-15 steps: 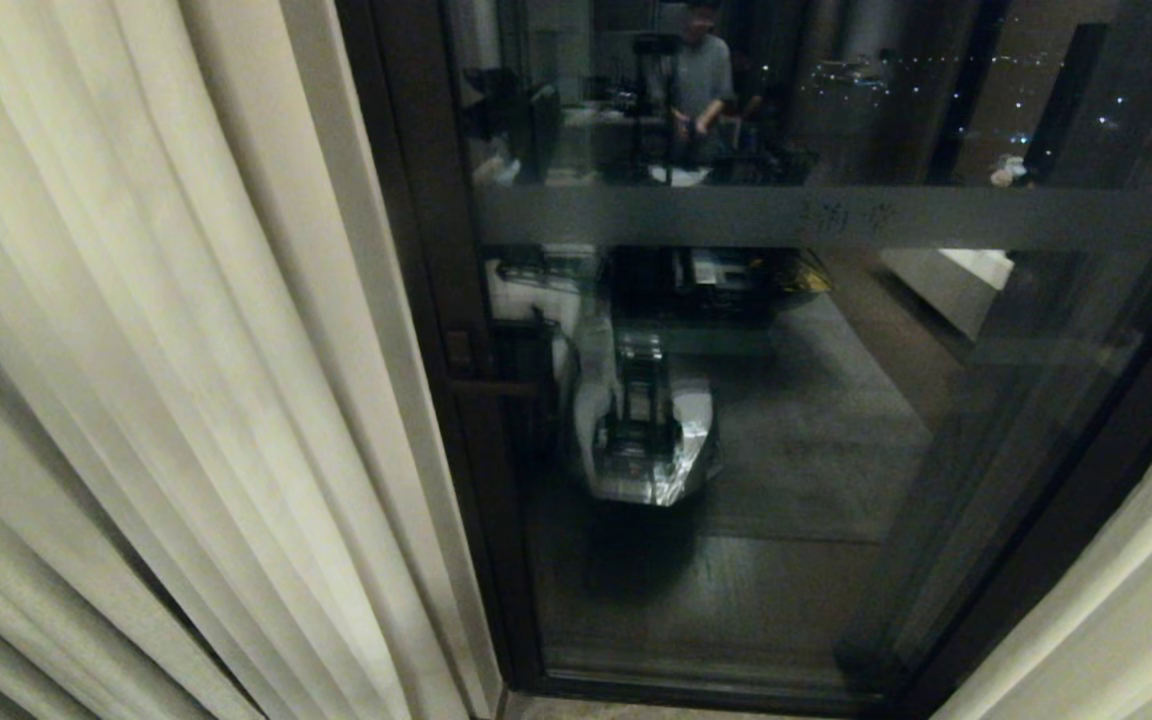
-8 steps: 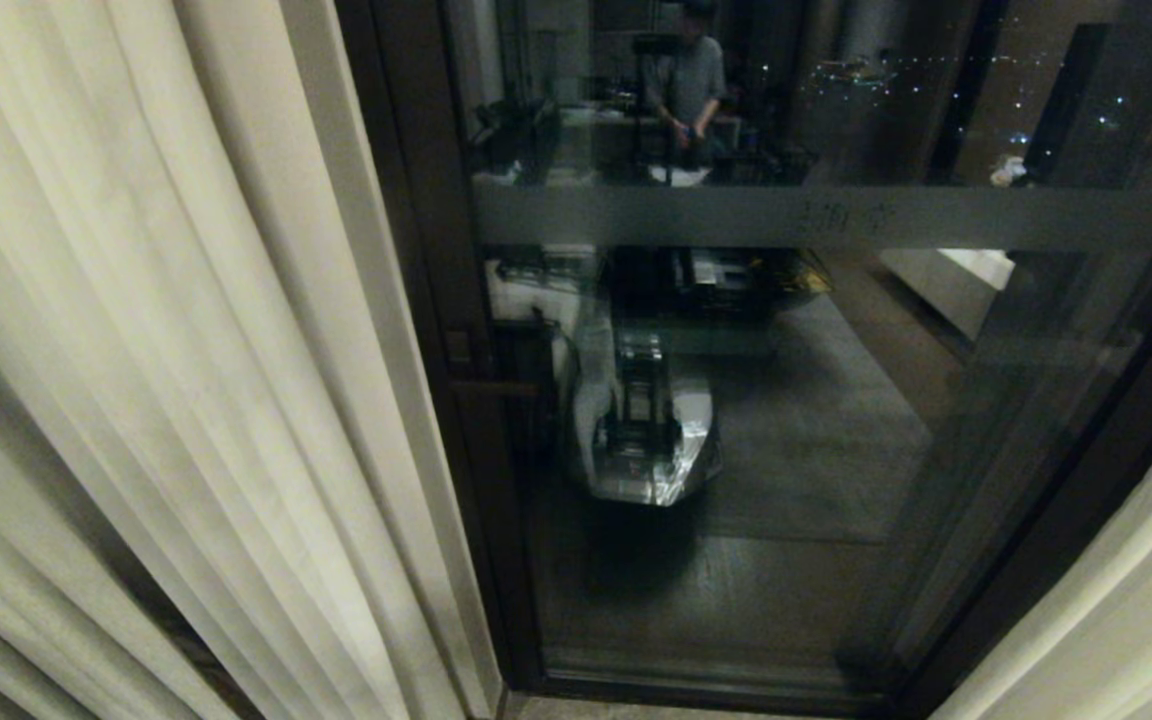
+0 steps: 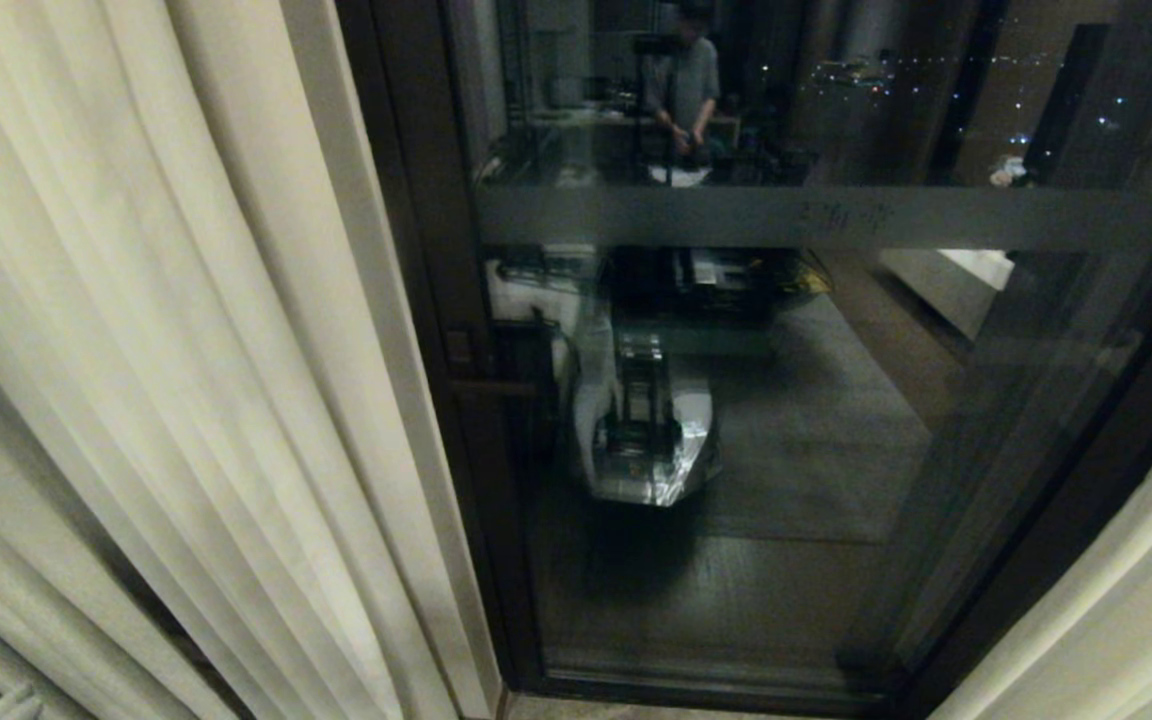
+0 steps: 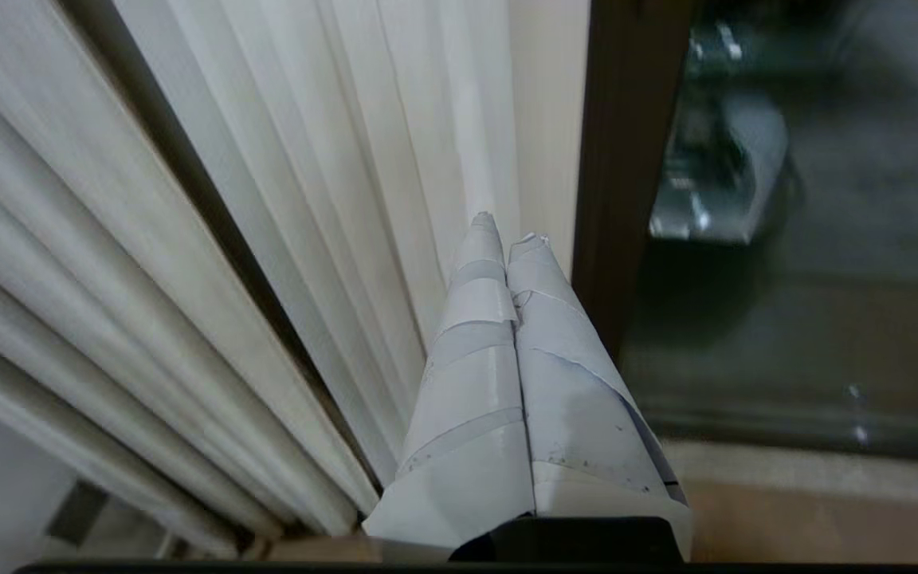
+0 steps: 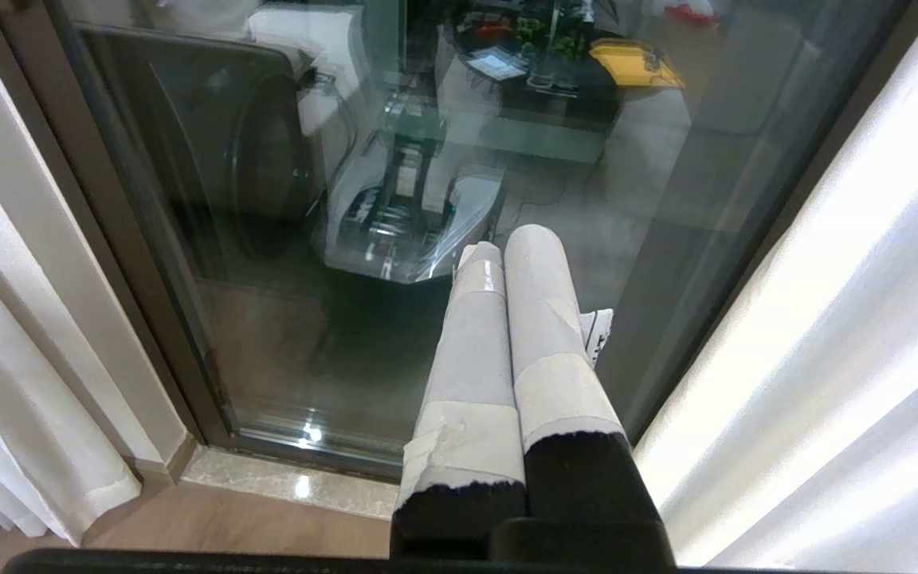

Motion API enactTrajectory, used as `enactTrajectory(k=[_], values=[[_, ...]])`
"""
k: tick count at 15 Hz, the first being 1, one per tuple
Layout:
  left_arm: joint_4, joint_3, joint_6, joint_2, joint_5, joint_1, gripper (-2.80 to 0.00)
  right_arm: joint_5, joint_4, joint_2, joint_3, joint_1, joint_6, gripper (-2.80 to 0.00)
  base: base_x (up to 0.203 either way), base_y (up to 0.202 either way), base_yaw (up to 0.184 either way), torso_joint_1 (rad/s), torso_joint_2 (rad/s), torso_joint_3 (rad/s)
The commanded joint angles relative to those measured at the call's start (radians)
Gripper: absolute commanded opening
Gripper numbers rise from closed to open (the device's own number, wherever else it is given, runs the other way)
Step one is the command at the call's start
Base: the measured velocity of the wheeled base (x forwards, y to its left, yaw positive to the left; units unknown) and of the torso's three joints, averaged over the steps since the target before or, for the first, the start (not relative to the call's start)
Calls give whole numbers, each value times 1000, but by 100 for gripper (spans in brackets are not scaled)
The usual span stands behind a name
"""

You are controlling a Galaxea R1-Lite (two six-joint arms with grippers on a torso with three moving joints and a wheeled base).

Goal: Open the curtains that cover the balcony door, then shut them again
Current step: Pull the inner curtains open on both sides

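Observation:
The curtains stand apart. The left curtain (image 3: 186,350) hangs in cream pleats over the left side, and the right curtain (image 3: 1116,620) shows at the lower right. Between them the balcony door (image 3: 786,450) is uncovered: dark glass in a brown frame (image 3: 416,300) with a frosted band (image 3: 836,215). My left gripper (image 4: 507,237) is shut and empty, pointing at the left curtain's (image 4: 307,199) inner edge beside the door frame (image 4: 626,159), apart from the fabric. My right gripper (image 5: 507,243) is shut on nothing, low before the glass (image 5: 268,319), with the right curtain (image 5: 825,319) beside it.
The glass mirrors my own base (image 3: 646,440) and a person (image 3: 686,90) standing at a desk behind me. A pale stone sill (image 5: 292,478) runs along the foot of the door, with wooden floor (image 5: 228,542) in front of it.
The lower folds of the left curtain have shifted slightly and settled. A pale tip has come into the head view's bottom left corner. The reflected person has moved a little.

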Motion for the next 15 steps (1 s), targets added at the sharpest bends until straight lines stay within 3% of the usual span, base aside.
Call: enactTrajectory(k=[1,3,7,11,15], values=[[63,14,2,-97,-3,-21,-280,0,0,2,0,1,-1,-280,0,0,0,0,0,0],[124,14,-2,-183,-28,-37,-280,0,0,2,0,1,-1,-280,0,0,0,0,0,0],[141,14,-6,-299,-46,-45,-280,0,0,2,0,1,-1,-280,0,0,0,0,0,0],[143,14,-56,-300,-38,-45,-280,0,0,2,0,1,-1,-280,0,0,0,0,0,0],[143,14,-53,-300,-36,-45,-280,0,0,2,0,1,-1,-280,0,0,0,0,0,0]])
